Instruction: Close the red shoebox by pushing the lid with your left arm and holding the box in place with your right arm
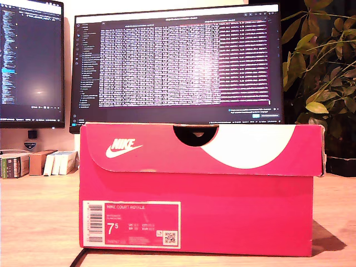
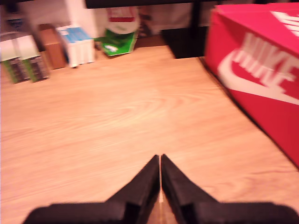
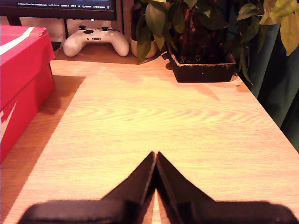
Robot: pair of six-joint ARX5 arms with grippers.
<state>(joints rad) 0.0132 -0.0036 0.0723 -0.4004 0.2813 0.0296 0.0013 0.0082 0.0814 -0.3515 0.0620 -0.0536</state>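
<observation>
Sitting on the wooden desk (image 1: 339, 222), close to its near edge in the exterior view, the red Nike shoebox (image 1: 197, 214) is facing the camera with its size label forward. The lid (image 1: 200, 147) is lying down over the box, its front flap overlapping the front wall, though the flap's corner at the exterior view's right is flaring slightly outward; judged from this, the closing appears essentially done.

My first pincer (image 2: 160, 161) is hovering low over bare desk with its jaws pressed together, gripping nothing, the box's swoosh-printed side (image 2: 261, 74) standing apart from it. My second pincer (image 3: 155, 157) is likewise pressed together and empty, the box's other side (image 3: 23, 88) well clear.

Neither pincer is touching the box, so both arms appear parked off the work, one to each side.
</observation>
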